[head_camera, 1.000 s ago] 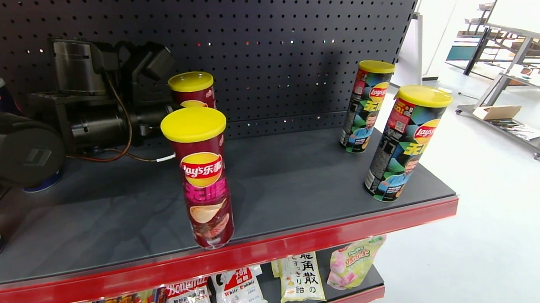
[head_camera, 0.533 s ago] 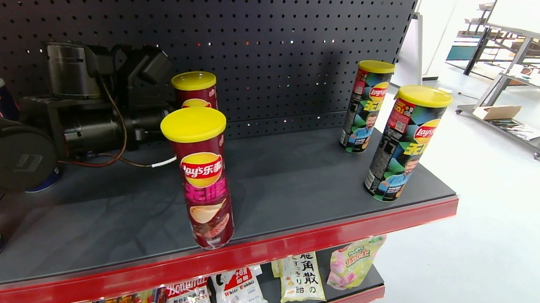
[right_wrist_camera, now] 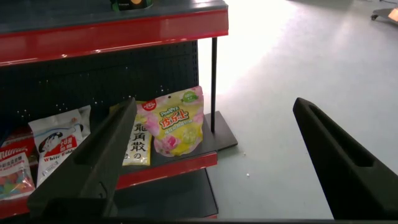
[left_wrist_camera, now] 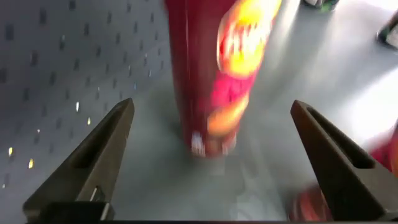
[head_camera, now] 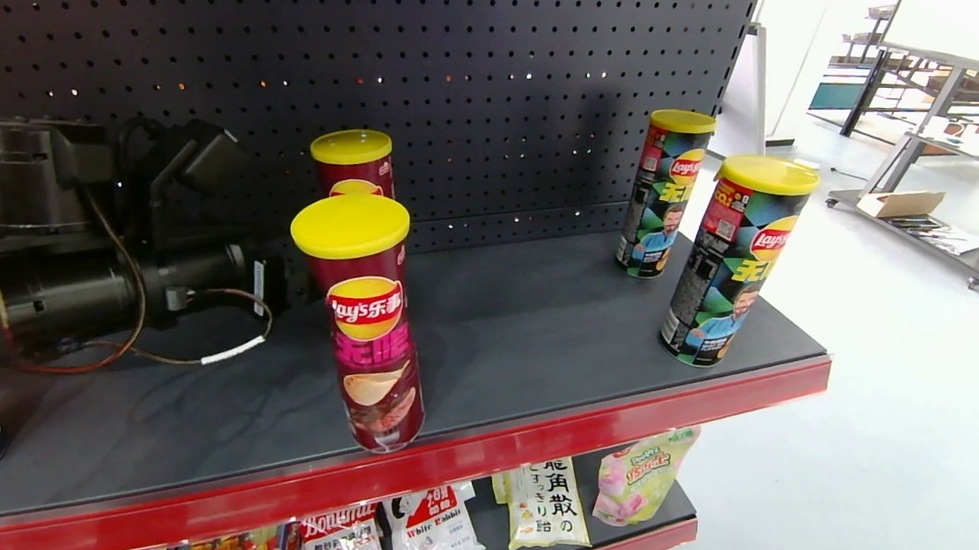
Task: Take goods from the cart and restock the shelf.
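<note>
noted left jaws drawn back from rear red can [head_camera: 353, 163], spread wide and empty. found that can upright at back of shelf [head_camera: 537, 328], behind front red can [head_camera: 367, 319]; judged placement done, next fetch due. found right jaws wide, empty.

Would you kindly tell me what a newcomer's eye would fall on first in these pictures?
The front red can stands upright at the shelf's red edge, with the rear red can behind it by the pegboard. Two green-black cans stand at the shelf's right end. The left gripper is open, facing the rear red can.
</note>
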